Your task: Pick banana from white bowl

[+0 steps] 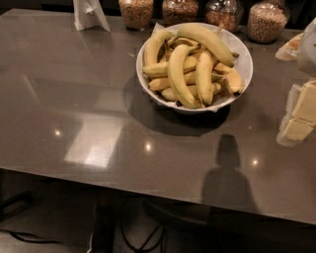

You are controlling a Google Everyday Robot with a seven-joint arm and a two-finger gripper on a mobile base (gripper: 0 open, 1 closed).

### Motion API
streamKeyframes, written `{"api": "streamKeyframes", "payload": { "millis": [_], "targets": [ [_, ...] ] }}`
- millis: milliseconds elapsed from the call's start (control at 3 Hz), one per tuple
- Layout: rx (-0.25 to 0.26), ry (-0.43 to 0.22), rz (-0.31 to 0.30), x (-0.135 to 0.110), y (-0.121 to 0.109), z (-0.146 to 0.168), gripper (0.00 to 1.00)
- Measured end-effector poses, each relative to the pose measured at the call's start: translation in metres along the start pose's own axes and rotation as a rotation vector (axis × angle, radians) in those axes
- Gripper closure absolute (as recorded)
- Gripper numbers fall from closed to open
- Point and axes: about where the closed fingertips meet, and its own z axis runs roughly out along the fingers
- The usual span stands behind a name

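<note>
The white bowl [245, 59] stands on the dark table, right of centre towards the back, piled with several bananas. The banana [208, 41] is the longest one, pale yellow-green and arched, lying across the top back of the pile from the bowl's middle to its right rim. Shorter bananas with brown tips lie below it. My gripper [300, 114] shows as pale cream blocks at the right edge of the view, to the right of the bowl and a little nearer than it, apart from bowl and bananas. It holds nothing that I can see.
Several glass jars of grain [136, 12] stand in a row behind the bowl. A white folded stand [90, 15] is at the back left. The pale piece at the back right is part of my gripper. The table's front edge [148, 185] runs across the lower view.
</note>
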Motion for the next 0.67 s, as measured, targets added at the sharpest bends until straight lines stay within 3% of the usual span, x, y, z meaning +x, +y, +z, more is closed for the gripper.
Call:
{"api": "streamKeyframes", "payload": {
  "millis": [333,667],
  "targets": [
    [0.000,0.000,0.000,-0.0001,-0.0001,0.0000,0.00],
    [0.030,-0.042,0.032,-0.0068,-0.0096,0.0055,0.00]
  ]
}}
